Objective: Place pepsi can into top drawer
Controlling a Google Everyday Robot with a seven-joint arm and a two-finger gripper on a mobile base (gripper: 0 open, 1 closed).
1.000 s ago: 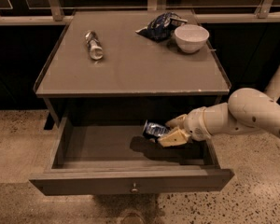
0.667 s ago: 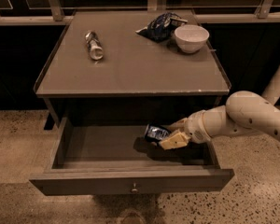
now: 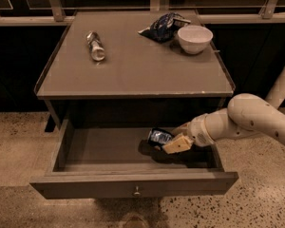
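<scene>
The top drawer (image 3: 133, 184) is pulled open below the tabletop, with a small round metal knob (image 3: 137, 191) at the middle of its front panel. The pepsi can (image 3: 158, 137), dark blue with a silver end, lies tilted inside the drawer right of its middle, low over the floor. My gripper (image 3: 168, 144) reaches in from the right and is opening around the can. One cream fingertip (image 3: 176, 144) shows in front of the can. The white arm (image 3: 247, 120) comes in over the drawer's right side.
On the tabletop (image 3: 142, 70) lie a slim silver can (image 3: 95, 45) at the left, a dark blue snack bag (image 3: 164, 26) and a white bowl (image 3: 194, 38) at the back right. A railing runs behind. The floor is speckled stone.
The gripper and the can have hardly moved; they have sunk slightly and shifted a little to the right inside the drawer. The grip on the can is loosening.
</scene>
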